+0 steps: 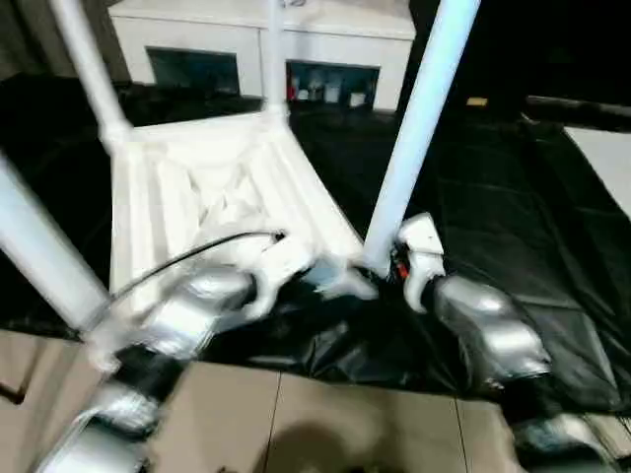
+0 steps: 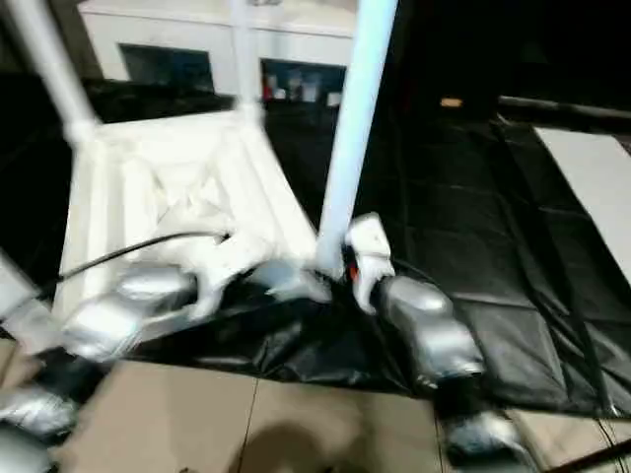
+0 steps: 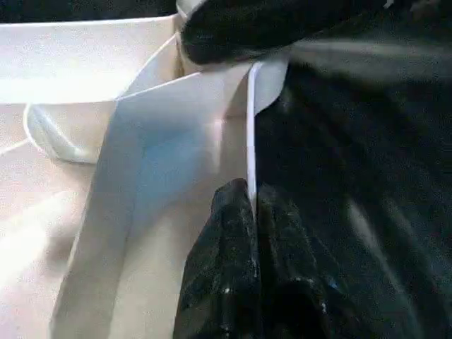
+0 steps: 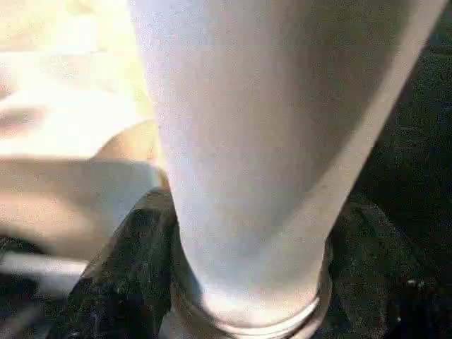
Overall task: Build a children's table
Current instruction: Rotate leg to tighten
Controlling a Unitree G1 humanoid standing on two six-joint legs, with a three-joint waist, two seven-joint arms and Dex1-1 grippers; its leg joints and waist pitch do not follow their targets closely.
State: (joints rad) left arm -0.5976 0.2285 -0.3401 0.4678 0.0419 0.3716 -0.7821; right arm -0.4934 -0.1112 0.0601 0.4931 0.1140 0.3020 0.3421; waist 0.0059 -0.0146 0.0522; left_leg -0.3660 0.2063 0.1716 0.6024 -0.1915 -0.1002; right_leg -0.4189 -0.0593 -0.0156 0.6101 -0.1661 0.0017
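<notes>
the left gripper (image 3: 251, 212) is clenched almost fully, its 2 black fingers (image 3: 226, 268) pinching the thin white edge of the top (image 1: 212, 187). the right gripper (image 4: 244, 282) is spread about two thirds, and its 2 black fingers (image 4: 123, 275) sit on either side of the base of a leg (image 1: 419, 128), touching it just above the socket, so it is grasping that leg.

the top is white plastic, rectangular, lying upside down so its ribbed underside faces up; the ribs form a shallow lattice inside a raised rim. it rests on a black, glossy, wrinkled sheet (image 1: 493, 197) spread over the tan tiled floor (image 1: 296, 424). the top's near corner lies between the 2 grippers, and its long axis runs away from them toward the white cabinet (image 1: 261, 39).

4 legs stand in the corner sockets, all pointing up. each is a smooth, round, white tube with its long axis close to upright, and they lean slightly apart. the held leg rises directly above the right gripper; the near left leg (image 1: 39, 246) stands outside the left gripper; the 2 far legs (image 1: 89, 64) stand beyond both. a black cable (image 1: 187, 256) curves over the left forearm. both forearms are silver and rounded.
</notes>
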